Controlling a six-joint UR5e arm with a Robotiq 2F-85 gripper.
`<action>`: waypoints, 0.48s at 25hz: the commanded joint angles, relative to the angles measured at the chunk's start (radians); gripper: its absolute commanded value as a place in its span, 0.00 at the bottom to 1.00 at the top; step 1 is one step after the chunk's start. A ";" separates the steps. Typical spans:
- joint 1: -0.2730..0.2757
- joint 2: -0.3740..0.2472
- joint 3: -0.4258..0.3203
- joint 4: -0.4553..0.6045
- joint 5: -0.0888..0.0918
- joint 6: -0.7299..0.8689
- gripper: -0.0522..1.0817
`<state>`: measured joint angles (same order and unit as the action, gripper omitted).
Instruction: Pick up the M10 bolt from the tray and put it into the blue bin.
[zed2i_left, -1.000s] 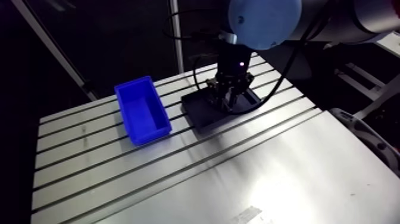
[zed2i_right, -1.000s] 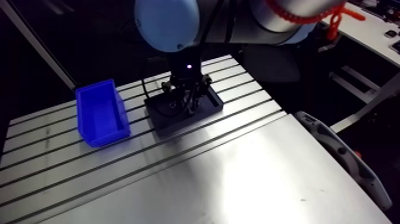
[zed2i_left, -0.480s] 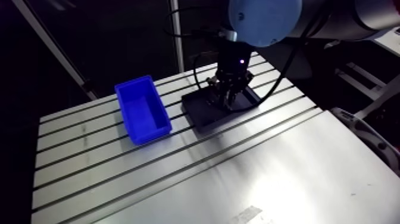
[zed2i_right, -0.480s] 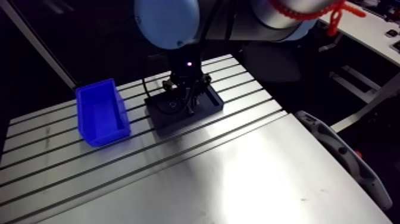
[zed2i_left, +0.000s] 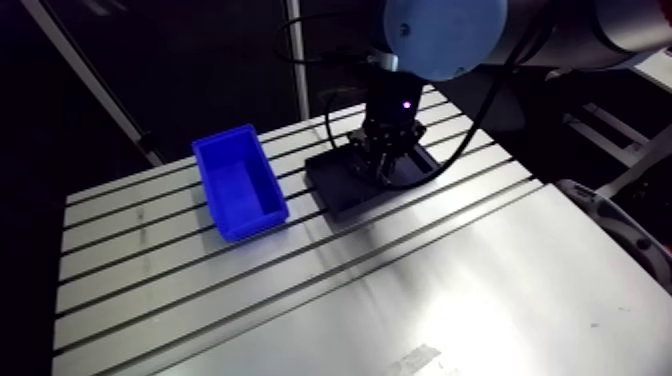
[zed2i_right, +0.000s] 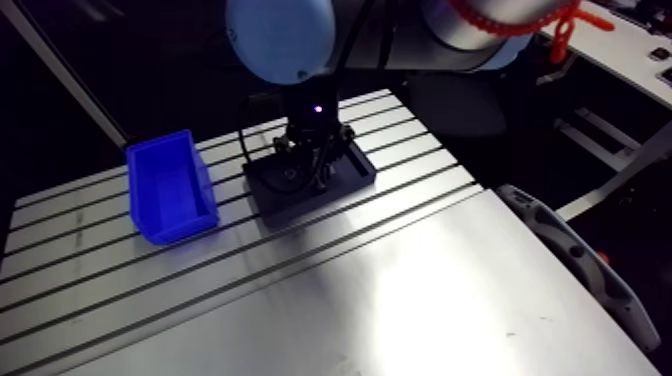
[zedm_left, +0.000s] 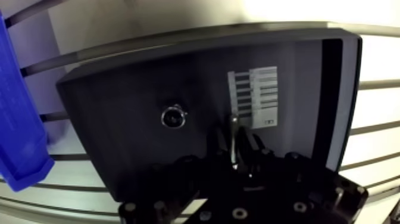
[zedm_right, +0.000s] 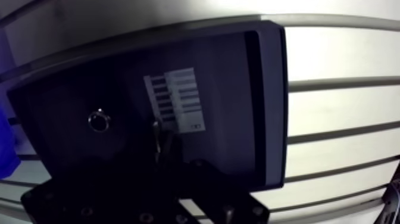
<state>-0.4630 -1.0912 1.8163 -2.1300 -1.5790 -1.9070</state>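
Observation:
In the wrist view the M10 bolt (zedm_left: 233, 128) stands as a thin metallic shaft between my dark fingers (zedm_left: 219, 148). My gripper (zedm_left: 234, 148) is shut on the bolt, just above the floor of the black tray (zedm_left: 119, 101). In the arm view the gripper (zed2i_left: 384, 166) hangs over the tray (zed2i_left: 345, 195) at the table's far side. The blue bin (zed2i_left: 240, 186) stands empty to the left of the tray, and its corner (zedm_left: 21, 137) shows beside the tray in the wrist view.
A small round metal part (zedm_left: 172, 116), like a nut, lies on the tray floor beside the gripper. A white printed label (zedm_left: 257, 98) is stuck to the tray ahead of the fingers. Slotted aluminium table (zed2i_left: 400, 290) stretches wide toward the front.
The fingers have drawn together over the tray and the wrist sits about as high as before. Bin and tray have not moved.

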 joint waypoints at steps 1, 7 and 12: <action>0.001 0.000 -0.002 0.000 0.001 -0.002 0.73; 0.006 0.000 -0.001 0.000 0.003 -0.007 0.85; 0.003 -0.017 -0.025 0.006 0.008 -0.042 0.96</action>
<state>-0.4586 -1.0932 1.8123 -2.1295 -1.5761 -1.9172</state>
